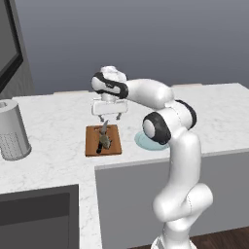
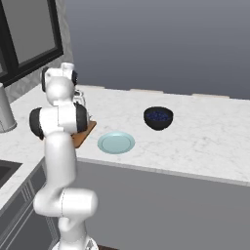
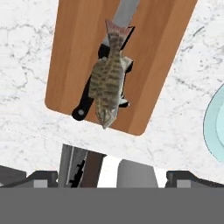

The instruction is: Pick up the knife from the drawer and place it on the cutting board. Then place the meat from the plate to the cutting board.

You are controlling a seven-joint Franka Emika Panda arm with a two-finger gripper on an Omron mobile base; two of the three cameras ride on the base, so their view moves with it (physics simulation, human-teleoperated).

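Note:
The reddish-brown cutting board [image 1: 115, 146] [image 3: 74, 48] lies on the white marble counter near its front edge. On it rests the knife [image 3: 82, 110], black handle toward the edge, its grey blade [image 1: 104, 127] pointing to the back. The meat [image 1: 104, 140] [image 3: 107, 85], a brown speckled fish-shaped piece, lies on top of the knife. My gripper [image 1: 109, 118] [image 3: 113, 177] hovers just above the board, open and empty. To the right of the board sits the pale blue-green plate [image 2: 116, 142] [image 3: 217, 127], bare. The drawer is out of view.
A grey perforated canister [image 1: 12, 130] stands at the counter's left. A black bowl [image 2: 158, 117] with dark blue contents sits behind the plate to the right. The counter's front edge [image 1: 146, 161] runs close below the board.

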